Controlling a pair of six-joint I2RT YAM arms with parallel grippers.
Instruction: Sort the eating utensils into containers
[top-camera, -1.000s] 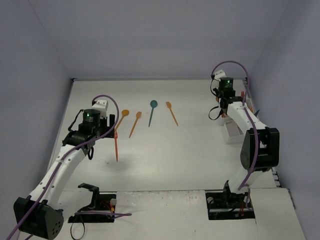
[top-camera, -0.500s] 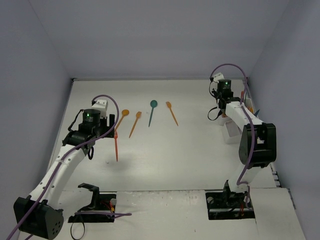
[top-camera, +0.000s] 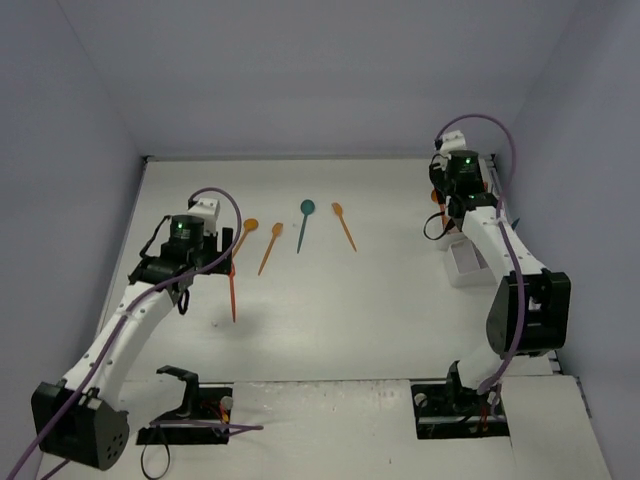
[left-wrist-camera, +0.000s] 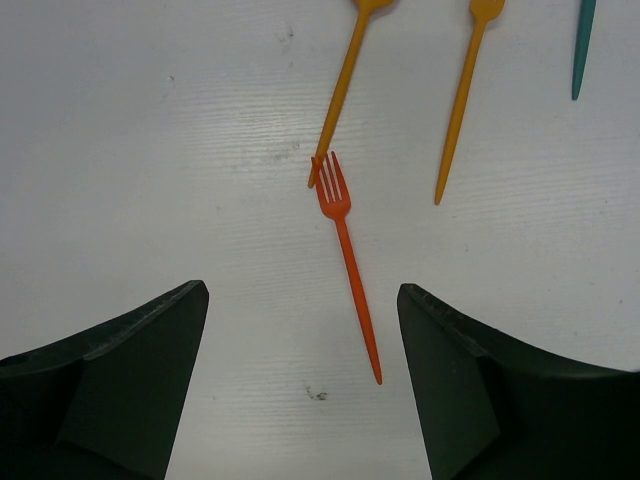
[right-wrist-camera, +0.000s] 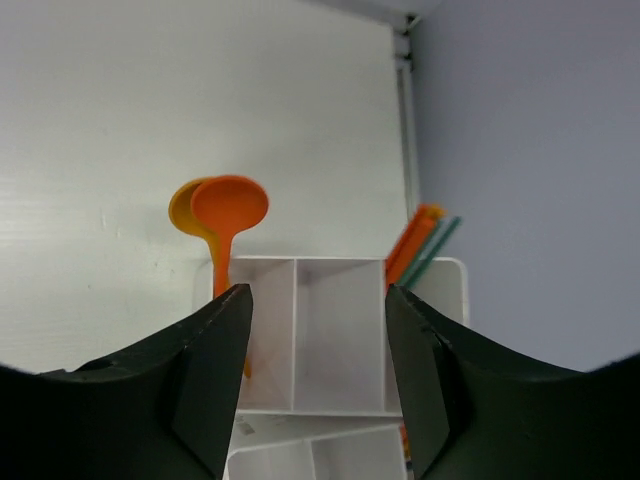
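My left gripper is open and hovers just short of the handle tip of an orange-red fork that lies on the table. Beyond the fork lie two orange spoons and a teal spoon. Another orange spoon lies further right. My right gripper is open above the white containers, with nothing between its fingers. Orange spoons stand in the left compartment. Orange and teal utensils lean in the right one.
The containers stand at the table's right side, close to the right wall and the back corner. Walls close in the table on the left, back and right. A black stand with cables sits by the left arm's base.
My right gripper has gone from shut to open and has risen a little over the containers. The left gripper has stayed open in nearly the same place.
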